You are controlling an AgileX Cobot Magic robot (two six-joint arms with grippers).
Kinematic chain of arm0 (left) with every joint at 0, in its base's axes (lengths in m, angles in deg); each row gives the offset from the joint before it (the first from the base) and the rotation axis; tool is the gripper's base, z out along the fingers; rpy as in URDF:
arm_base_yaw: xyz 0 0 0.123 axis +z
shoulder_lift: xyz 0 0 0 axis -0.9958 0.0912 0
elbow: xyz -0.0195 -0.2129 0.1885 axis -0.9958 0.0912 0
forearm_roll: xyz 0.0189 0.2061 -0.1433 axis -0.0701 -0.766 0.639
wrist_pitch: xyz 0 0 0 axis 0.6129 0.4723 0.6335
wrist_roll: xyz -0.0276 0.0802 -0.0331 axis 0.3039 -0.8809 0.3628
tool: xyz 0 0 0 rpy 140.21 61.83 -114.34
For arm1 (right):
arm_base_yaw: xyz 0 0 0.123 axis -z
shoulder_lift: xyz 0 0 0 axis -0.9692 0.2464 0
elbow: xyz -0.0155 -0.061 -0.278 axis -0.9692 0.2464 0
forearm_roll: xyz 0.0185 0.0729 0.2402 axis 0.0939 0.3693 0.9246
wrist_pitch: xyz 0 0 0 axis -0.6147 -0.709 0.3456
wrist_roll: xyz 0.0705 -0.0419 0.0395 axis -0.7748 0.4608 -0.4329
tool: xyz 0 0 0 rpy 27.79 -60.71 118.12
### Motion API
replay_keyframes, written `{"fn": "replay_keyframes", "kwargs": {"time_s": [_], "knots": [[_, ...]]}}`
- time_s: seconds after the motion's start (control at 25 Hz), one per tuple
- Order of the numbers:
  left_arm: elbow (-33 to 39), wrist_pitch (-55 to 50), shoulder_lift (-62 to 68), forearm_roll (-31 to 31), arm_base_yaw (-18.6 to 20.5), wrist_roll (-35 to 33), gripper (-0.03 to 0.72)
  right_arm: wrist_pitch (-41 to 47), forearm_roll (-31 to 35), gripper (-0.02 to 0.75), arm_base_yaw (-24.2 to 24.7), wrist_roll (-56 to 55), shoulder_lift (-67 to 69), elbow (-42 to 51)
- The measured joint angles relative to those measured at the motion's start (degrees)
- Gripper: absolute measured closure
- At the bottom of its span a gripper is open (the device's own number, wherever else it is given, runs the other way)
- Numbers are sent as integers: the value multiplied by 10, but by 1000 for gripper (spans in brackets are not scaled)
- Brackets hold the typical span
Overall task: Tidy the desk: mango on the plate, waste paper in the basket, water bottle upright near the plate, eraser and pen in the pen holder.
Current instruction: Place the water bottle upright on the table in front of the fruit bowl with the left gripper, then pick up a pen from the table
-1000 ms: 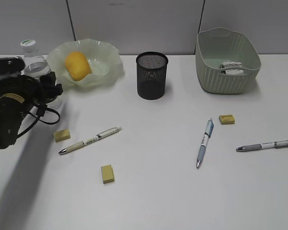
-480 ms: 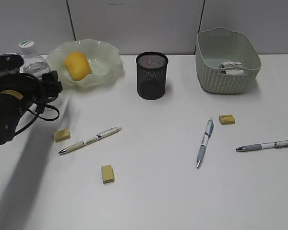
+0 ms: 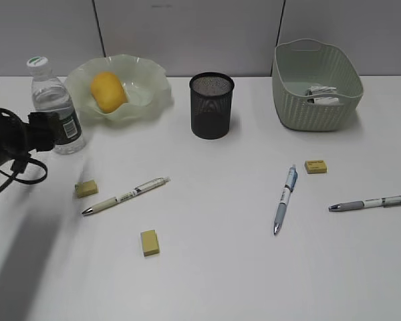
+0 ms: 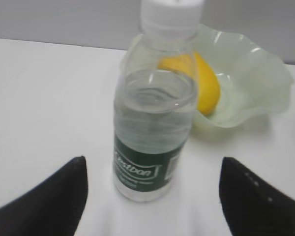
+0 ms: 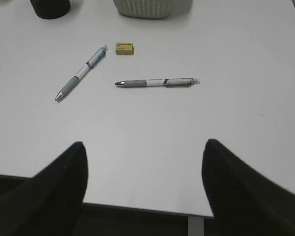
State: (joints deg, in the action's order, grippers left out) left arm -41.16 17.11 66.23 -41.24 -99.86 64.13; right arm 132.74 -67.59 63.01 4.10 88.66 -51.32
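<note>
My left gripper (image 4: 152,196) is spread wide, holding nothing; its wrist view shows the water bottle (image 4: 154,123) upright, the mango (image 4: 204,83) in the plate (image 4: 255,83) at 1 o'clock. Only my right gripper (image 5: 143,184), also open, sees the near desk (image 5: 236,123) edge.

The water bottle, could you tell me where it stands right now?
The water bottle stands upright at the exterior view's far left, beside the plate holding the mango.
</note>
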Motion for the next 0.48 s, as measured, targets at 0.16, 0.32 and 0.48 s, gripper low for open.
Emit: {"fn": "replay_keyframes", "kwargs": {"time_s": [0.16,0.32,0.48], "knots": [[2,-177,-132,-26,0,0,53,0,0,169,0,0,0,0],[-11,-390,-264,-48,0,0,58,0,0,169,0,0,0,0],[-66,-646,-366,-57,0,0,73,0,0,169,0,0,0,0]]}}
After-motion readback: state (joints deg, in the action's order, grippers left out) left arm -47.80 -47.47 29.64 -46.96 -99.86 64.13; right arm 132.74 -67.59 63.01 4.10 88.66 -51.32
